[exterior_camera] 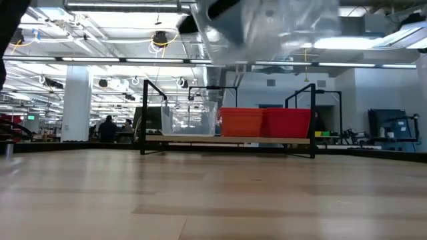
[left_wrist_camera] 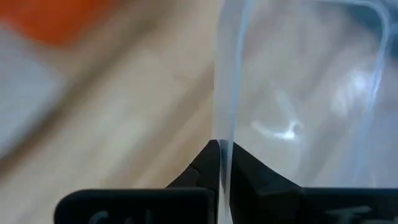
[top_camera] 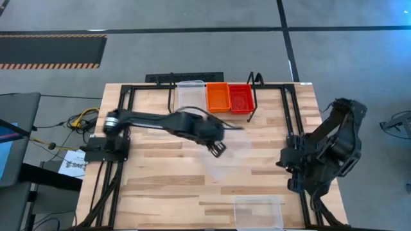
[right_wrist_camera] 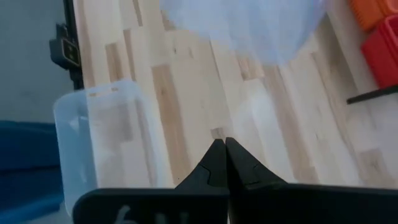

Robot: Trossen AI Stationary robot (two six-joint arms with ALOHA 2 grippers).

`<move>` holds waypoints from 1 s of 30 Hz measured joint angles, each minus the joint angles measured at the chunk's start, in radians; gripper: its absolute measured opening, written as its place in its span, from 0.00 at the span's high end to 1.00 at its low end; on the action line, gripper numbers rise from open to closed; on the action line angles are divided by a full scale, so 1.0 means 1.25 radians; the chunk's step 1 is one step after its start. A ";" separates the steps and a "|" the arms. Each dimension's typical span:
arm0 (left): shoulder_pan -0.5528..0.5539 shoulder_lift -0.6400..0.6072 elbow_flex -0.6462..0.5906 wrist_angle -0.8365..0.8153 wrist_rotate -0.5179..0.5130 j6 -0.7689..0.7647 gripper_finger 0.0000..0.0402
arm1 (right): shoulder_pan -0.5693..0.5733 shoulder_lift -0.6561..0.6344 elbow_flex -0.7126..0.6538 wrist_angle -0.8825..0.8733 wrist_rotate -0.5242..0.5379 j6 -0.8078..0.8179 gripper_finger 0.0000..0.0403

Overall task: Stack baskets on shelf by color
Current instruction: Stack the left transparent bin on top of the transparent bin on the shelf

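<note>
My left gripper pinches 1 wall of a clear basket aloft mid-table, short of the shelf. It looks light, slick, flexible; rim grip suits.

Three clear baskets show: one on the shelf at, one lifted over the table at, one at the table's near edge. One orange basket and one red basket. Two arms.

Left claw pinching clear basket wall above table.
</note>
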 joint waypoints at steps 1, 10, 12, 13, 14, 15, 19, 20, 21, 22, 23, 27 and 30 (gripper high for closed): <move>0.000 -0.027 0.001 -0.024 -0.050 -0.024 1.00 | 0.000 -0.006 0.000 0.001 0.008 -0.003 1.00; 0.038 -0.161 0.002 -0.236 -0.380 -0.384 1.00 | -0.030 -0.040 0.000 0.000 0.073 -0.098 1.00; 0.065 -0.161 0.001 -0.285 -0.370 -0.430 1.00 | -0.044 -0.040 0.000 0.000 0.073 -0.115 1.00; 0.081 -0.161 0.000 -0.302 -0.361 -0.441 1.00 | -0.049 -0.041 0.000 0.000 0.074 -0.123 1.00; 0.097 -0.159 -0.002 -0.308 -0.352 -0.443 1.00 | -0.054 -0.041 0.000 0.000 0.074 -0.132 1.00; 0.114 -0.156 -0.003 -0.308 -0.347 -0.443 1.00 | -0.058 -0.042 0.000 0.000 0.074 -0.141 1.00; 0.180 -0.151 -0.005 -0.308 -0.327 -0.430 1.00 | -0.072 -0.042 0.000 0.000 0.074 -0.163 1.00; 0.196 -0.152 -0.005 -0.301 -0.325 -0.429 1.00 | -0.072 -0.042 0.000 0.000 0.074 -0.164 1.00; 0.210 -0.152 -0.005 -0.295 -0.320 -0.429 1.00 | -0.072 -0.042 0.000 0.000 0.074 -0.164 1.00; 0.226 -0.152 -0.005 -0.296 -0.311 -0.425 1.00 | -0.072 -0.042 0.000 0.000 0.074 -0.164 1.00; 0.241 -0.152 -0.005 -0.301 -0.303 -0.418 1.00 | -0.072 -0.042 0.000 0.000 0.074 -0.164 1.00; 0.301 -0.152 -0.005 -0.297 -0.240 -0.383 1.00 | -0.063 -0.042 0.000 0.000 0.074 -0.168 1.00; 0.328 -0.140 -0.006 -0.280 -0.218 -0.356 1.00 | -0.062 -0.042 0.000 0.000 0.074 -0.170 1.00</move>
